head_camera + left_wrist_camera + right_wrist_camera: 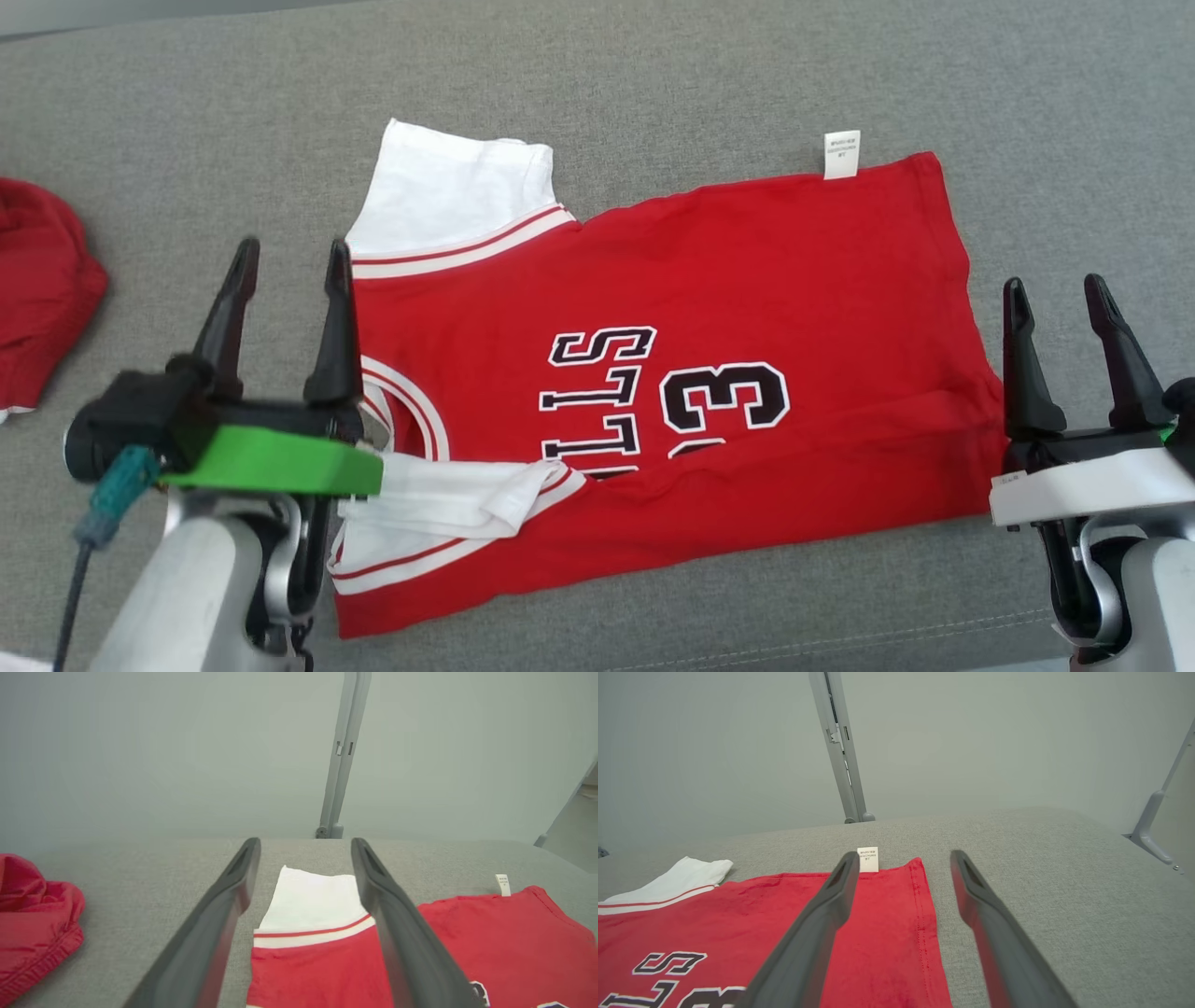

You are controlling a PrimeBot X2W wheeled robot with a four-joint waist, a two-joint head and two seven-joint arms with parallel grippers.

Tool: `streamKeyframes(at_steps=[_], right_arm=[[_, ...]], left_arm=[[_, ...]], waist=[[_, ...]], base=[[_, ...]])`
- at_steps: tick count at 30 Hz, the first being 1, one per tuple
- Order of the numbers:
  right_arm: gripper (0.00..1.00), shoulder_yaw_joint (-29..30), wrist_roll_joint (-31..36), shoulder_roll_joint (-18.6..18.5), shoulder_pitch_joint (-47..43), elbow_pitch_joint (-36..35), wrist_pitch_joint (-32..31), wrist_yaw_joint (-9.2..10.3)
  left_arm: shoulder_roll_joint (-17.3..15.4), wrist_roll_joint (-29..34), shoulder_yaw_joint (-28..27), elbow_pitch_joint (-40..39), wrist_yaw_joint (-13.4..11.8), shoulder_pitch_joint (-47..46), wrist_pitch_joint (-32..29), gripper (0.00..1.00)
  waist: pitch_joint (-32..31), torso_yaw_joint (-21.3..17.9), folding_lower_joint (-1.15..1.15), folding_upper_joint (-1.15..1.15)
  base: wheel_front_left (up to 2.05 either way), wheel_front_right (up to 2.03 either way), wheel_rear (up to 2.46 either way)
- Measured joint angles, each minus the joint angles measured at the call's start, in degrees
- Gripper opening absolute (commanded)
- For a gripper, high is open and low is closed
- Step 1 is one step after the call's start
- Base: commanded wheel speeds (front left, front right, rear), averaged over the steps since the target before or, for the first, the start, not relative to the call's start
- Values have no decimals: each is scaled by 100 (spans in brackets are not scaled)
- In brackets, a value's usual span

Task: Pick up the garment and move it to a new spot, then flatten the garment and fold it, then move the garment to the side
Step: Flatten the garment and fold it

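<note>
Garment (709,308), a red jersey, lies part-folded on the grey surface (653,75) between the two grippers, probably so that each can take one end. Its near sleeve (448,504) is folded inward, so folding seems to have begun. The left gripper (292,246) hovers at the collar edge and the right gripper (1053,283) just beside the hem; both have fingers parted and hold nothing. The far sleeve (448,191) lies flat.

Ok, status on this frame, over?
Left claw open, empty, at the red jersey collar end. Right claw open, empty, beside its hem. Jersey's near side folded in over the front, near sleeve folded back. Other red garment far left, not in the way.
</note>
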State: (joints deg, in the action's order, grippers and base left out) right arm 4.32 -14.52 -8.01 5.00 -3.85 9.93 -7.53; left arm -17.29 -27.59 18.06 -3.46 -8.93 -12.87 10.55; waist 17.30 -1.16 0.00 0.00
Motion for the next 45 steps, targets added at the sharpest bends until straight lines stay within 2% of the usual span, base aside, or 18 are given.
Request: streamKeyframes(at_steps=[6,13,19,25,26,27,31,36,40,45], right_arm=[[100,-148,-43,-25,270,-84,-35,0],[100,-459,-109,-49,648,24,20,0],[100,-710,-181,-40,864,292,126,0],[100,-699,-264,-86,983,506,178,0],[100,-693,-288,-107,1016,557,178,0],[100,-683,-314,-130,1065,608,178,0],[100,-601,-457,-286,1456,991,149,0],[100,-620,-573,-647,2191,1795,75,0],[100,-816,-726,-933,2725,2438,58,1],[100,-1278,-918,-1132,3305,3188,15,1]], left_arm=[[-16,-48,111,516,461,-1626,-530,100],[11,-537,211,2581,1177,-3131,-1403,100],[-30,-882,169,4418,1478,-3810,-1713,100],[-35,-1083,210,5265,1582,-4207,-1753,100],[-33,-1093,230,5353,1599,-4265,-1735,45],[-27,-1102,250,5420,1601,-4309,-1680,0],[3,-1112,378,5640,1615,-4434,-1460,0],[203,-1138,684,5727,1622,-4576,-1273,0],[385,-1218,1007,5640,1625,-4679,-1144,0],[442,-1318,1358,5535,1626,-4804,-971,0]], waist=[[314,-37,0,0],[715,-270,1,0],[979,-658,1,0],[1146,-841,0,0],[1160,-852,0,0],[1169,-854,0,0],[1177,-811,0,0],[1183,-650,0,0],[1207,-417,0,0],[1276,-97,0,0]], base=[[0,0,0],[0,0,0],[0,0,0],[0,0,0],[0,0,0],[0,0,0],[0,0,0],[0,0,0],[0,0,0],[0,0,0]])
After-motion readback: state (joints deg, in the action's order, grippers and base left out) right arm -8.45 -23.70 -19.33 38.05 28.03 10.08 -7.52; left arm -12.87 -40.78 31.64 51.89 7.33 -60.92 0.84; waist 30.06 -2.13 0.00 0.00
